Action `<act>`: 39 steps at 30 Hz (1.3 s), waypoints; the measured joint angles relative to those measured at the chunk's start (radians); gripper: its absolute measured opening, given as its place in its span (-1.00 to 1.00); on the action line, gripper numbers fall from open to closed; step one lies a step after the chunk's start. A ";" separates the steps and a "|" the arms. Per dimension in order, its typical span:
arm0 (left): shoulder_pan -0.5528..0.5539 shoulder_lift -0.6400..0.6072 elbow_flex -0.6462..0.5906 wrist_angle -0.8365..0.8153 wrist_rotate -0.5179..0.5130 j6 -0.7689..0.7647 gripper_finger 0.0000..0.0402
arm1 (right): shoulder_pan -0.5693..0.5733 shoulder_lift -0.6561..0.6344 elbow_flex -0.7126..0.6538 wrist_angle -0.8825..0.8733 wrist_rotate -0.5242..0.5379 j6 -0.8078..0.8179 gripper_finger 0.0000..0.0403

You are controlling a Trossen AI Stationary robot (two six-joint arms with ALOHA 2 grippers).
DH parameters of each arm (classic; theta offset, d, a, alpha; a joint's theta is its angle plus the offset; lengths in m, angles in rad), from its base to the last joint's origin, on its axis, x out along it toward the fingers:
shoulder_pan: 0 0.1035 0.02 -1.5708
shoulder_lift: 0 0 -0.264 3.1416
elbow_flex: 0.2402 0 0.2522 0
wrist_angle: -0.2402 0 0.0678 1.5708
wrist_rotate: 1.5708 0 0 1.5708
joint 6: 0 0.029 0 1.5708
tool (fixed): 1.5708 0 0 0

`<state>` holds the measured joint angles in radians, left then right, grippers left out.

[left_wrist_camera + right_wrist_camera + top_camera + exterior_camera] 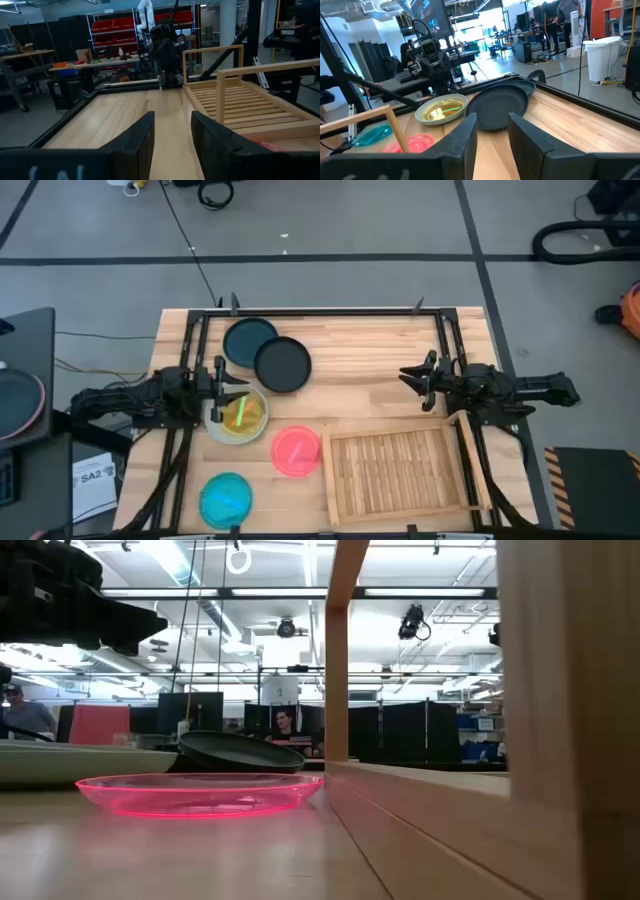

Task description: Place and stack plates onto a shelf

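My left gripper [222, 388] is open and hovers over the left rim of a pale plate [222, 428] that carries a yellow-green plate [240, 414]. It touches nothing; its fingers point toward the table's right [172, 145]. A black plate [283, 365] lies with its edge over a dark teal plate [246, 338]. The pink plate [297, 450] and the cyan plate [226, 500] lie flat on the table. The slatted wooden shelf [395, 473] sits at the near right. My right gripper [412, 377] is open above bare table, past the shelf's far edge, pointing left [492, 135].
A black frame rail [330, 311] runs along the table's far edge. Bare planks [360, 370] lie between the two grippers. The low view shows the pink plate [200, 792], the tilted black plate [240, 752] and the shelf's wall [430, 810] close by. People sit in the room behind.
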<state>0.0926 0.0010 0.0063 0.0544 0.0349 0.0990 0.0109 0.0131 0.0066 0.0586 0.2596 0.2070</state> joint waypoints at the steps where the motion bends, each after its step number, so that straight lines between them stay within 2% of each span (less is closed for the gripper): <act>1: 0.000 0.000 0.000 0.000 0.000 0.000 -0.33 | 0.000 0.000 0.000 0.000 0.000 0.000 -0.43; 12: 0.000 0.001 0.000 0.000 0.000 -0.007 -0.33 | 0.000 0.000 0.000 0.000 0.000 0.000 -0.43; 18: 0.000 0.005 0.000 0.000 0.001 -0.092 -0.33 | 0.000 0.000 0.000 0.000 0.000 0.000 -0.43; 39: 0.000 0.005 0.000 0.000 0.001 -0.088 -0.33 | 0.000 0.000 0.000 0.000 0.000 0.000 -0.43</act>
<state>0.0925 0.0055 0.0065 0.0547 0.0357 0.0109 0.0110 0.0132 0.0063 0.0587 0.2599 0.2072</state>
